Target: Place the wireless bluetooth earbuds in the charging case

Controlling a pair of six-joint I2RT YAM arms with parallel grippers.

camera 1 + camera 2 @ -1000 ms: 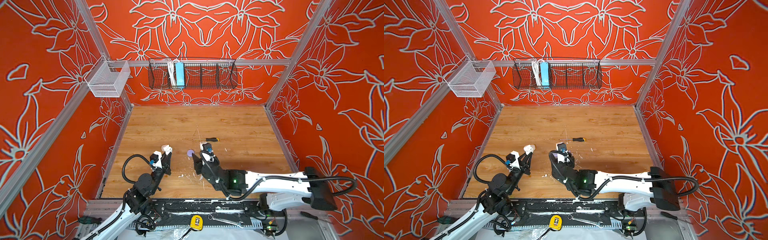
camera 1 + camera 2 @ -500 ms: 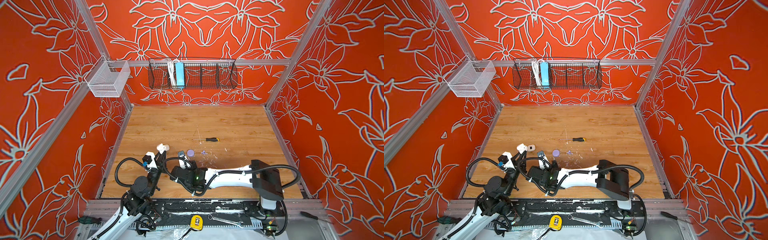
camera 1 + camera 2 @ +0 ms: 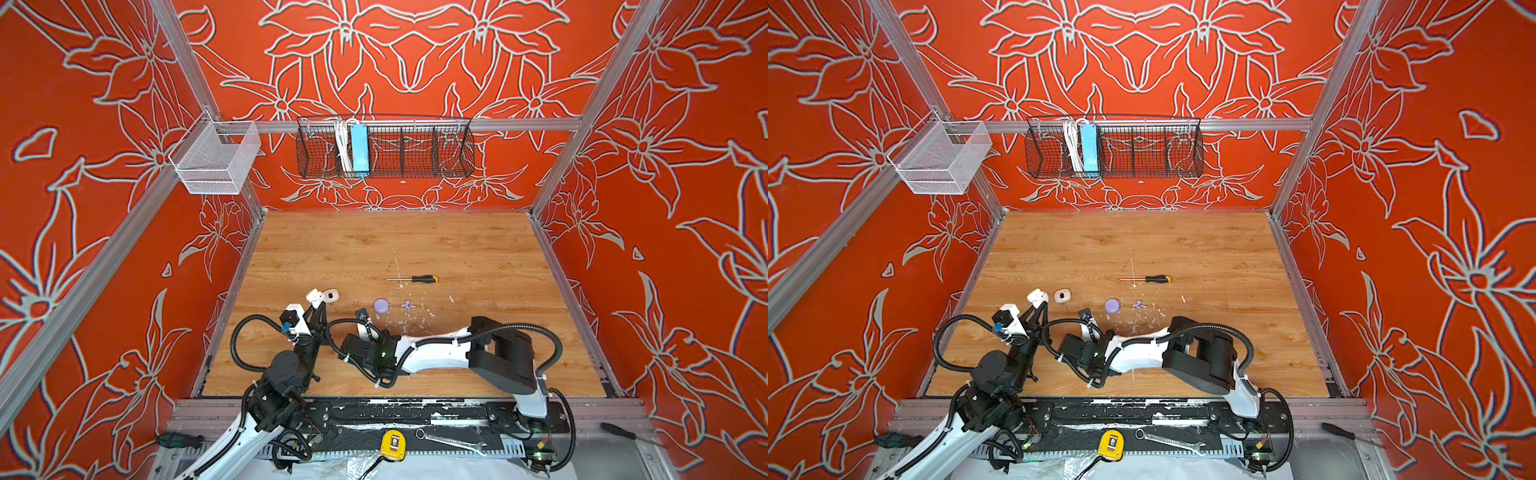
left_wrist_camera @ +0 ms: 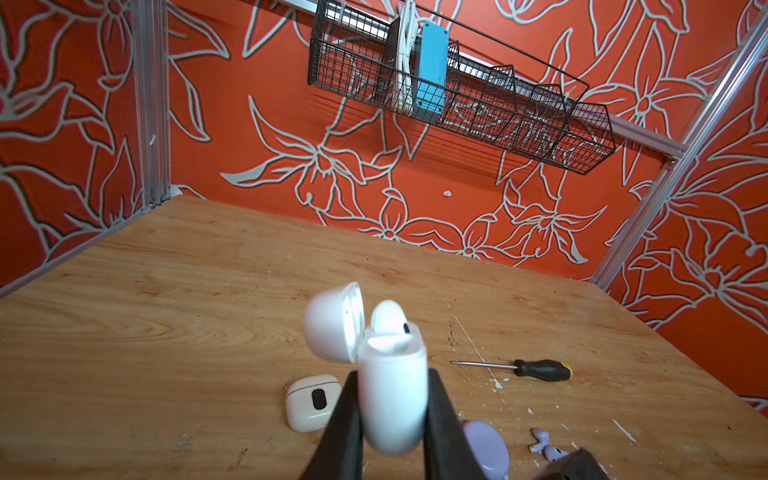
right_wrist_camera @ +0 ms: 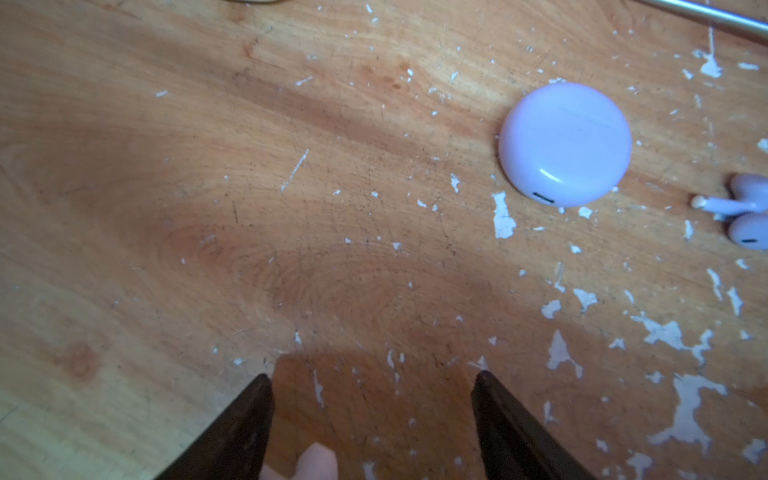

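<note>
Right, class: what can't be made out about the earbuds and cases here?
- White case, left wrist view: blurred; rim hides its sockets.
- Lilac earbuds, right wrist view: cut by the edge; tiny in both top views.
- Lilac case: shut, contents hidden.
- Pale blob within right pincer: cut off, unidentifiable.

- Pulled the right gripper [image 5: 372, 376] back from mid-table to near the left gripper [image 4: 392, 374]; spread its jaws wider.
- Uncovered the lilac earbuds [image 3: 407, 305] beside the lilac case [image 3: 381, 306].
- Shifted the left gripper, clamped on the open white case [image 4: 392, 399], slightly leftward, clear of a second white case [image 3: 1062, 296].
</note>
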